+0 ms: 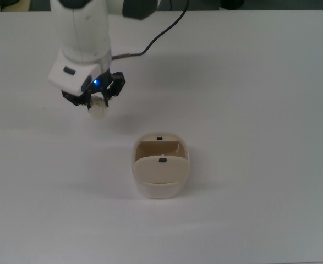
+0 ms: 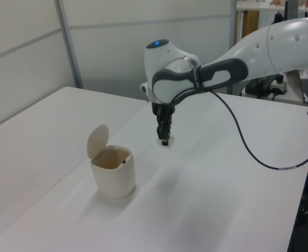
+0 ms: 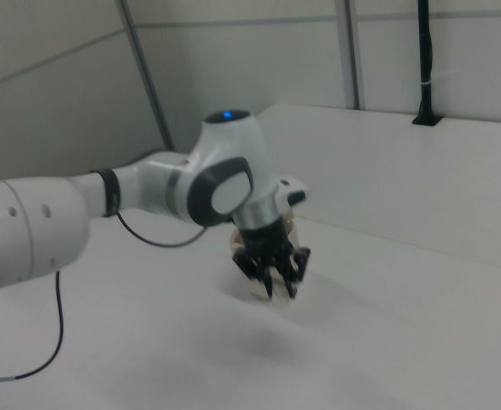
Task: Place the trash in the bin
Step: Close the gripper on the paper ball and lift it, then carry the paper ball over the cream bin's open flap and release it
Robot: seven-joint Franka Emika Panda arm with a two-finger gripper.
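1. Gripper [image 1: 98, 98]: the fingers are being kept closed on the trash; in the left view it is being held well above the table [image 2: 216, 199], with the arm [image 2: 258, 50] reaching in from the left view's right.
2. Trash [image 1: 98, 109]: the small off-white paper wad is being carried clear of the surface, pinched at the fingertips, up and to the top view's left of the bin.
3. Bin [image 1: 160, 171]: the beige container is standing apart from the gripper, its flap lid [image 2: 97, 140] being held tipped up and the mouth showing open.
4. Step in hand, as judged: the wad is being transported toward the bin.
5. Handling advice: the grip is best being maintained until the wad is centred over the open mouth, approached from the side away from the raised flap, with height kept above the rim so the light bin is not being nudged.
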